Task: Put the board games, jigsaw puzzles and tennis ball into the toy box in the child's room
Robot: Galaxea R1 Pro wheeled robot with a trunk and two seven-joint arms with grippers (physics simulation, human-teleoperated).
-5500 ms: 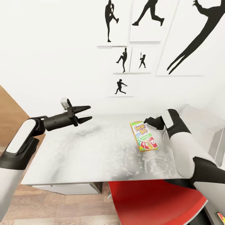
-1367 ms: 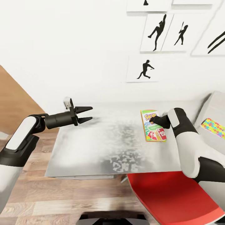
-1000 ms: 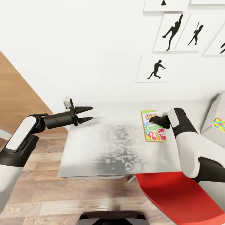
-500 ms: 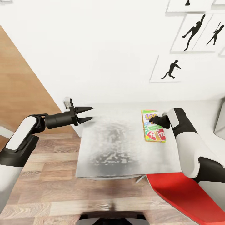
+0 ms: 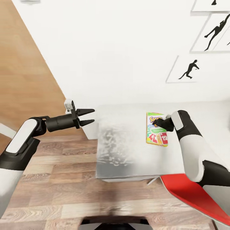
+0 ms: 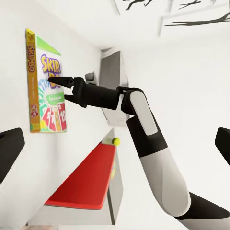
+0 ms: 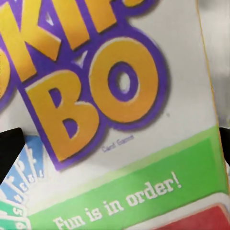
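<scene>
The white, green and red "SKIP BO" board game [image 5: 158,137] hangs just above the pale grey table [image 5: 127,153], near its left end. My right gripper [image 5: 154,122] is wide open at the box's upper part, with the fingers reaching over its printed face [image 6: 48,110]. The right wrist view looks straight at the lettering [image 7: 124,96], with a dark fingertip [image 7: 9,148] at each side. My left gripper [image 5: 91,116] stands open and holds nothing, out past the table's left edge above the floor. The tennis ball [image 6: 115,141] sits small and far off beyond the red chair.
A red chair [image 5: 198,198] is pushed in at the table's front right. Wooden floor [image 5: 57,179] lies to the left of the table, with a brown wooden panel [image 5: 25,64] against the white wall. Black silhouette pictures [image 5: 191,68] hang above the table.
The whole view has swung left, so the table and wall pictures slid right in the picture. The board game kept its place at my right gripper. Both arms hold the same pose.
</scene>
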